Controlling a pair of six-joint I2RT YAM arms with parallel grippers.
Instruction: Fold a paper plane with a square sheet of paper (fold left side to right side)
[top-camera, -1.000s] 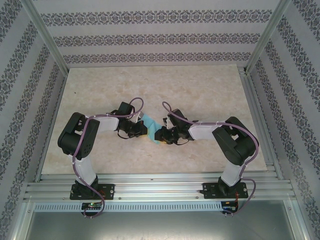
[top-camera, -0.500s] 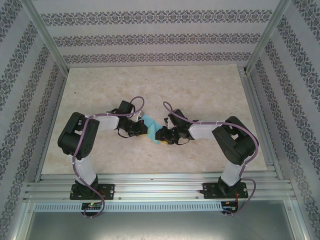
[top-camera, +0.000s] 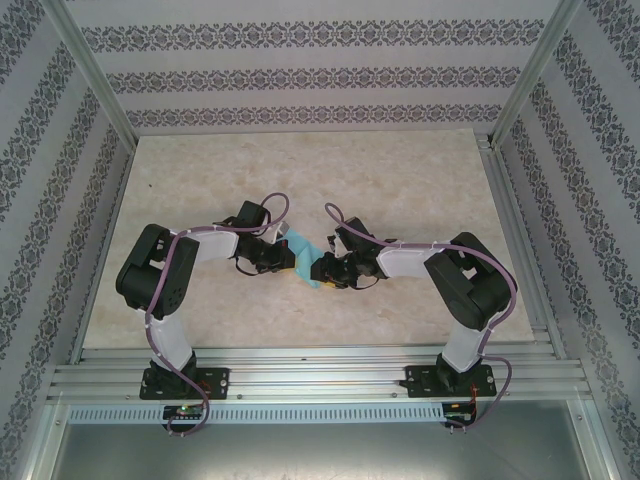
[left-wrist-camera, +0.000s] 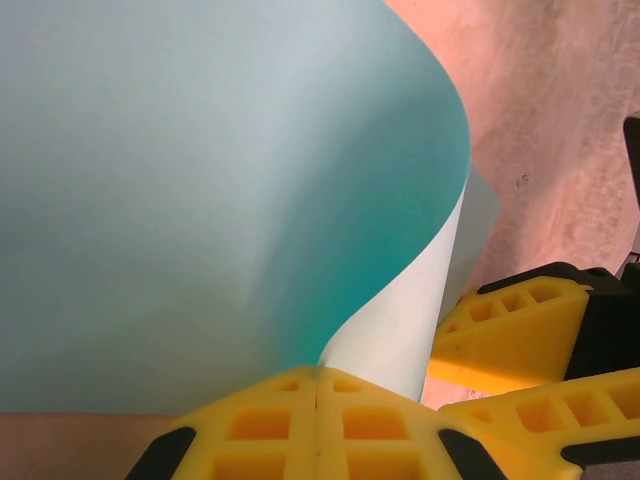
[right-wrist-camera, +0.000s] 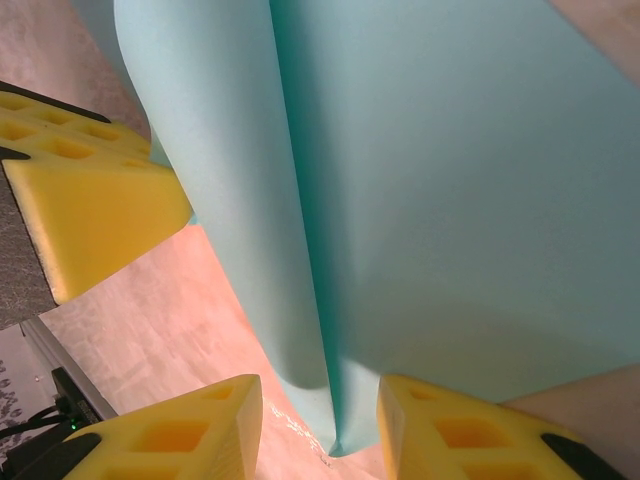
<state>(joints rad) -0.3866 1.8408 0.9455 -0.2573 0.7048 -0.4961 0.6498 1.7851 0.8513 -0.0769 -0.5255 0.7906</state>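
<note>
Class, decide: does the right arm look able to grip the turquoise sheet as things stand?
Probably yes: the right pincer stands open and the turquoise sheet curls down between its fingers, nothing blocking.

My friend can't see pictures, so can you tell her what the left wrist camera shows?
The left gripper is pinched shut on the edge of a turquoise sheet of paper, which rises and curls over in one big bend. The right gripper's yellow fingers sit just to the right, with the pale marbled table behind.
</note>
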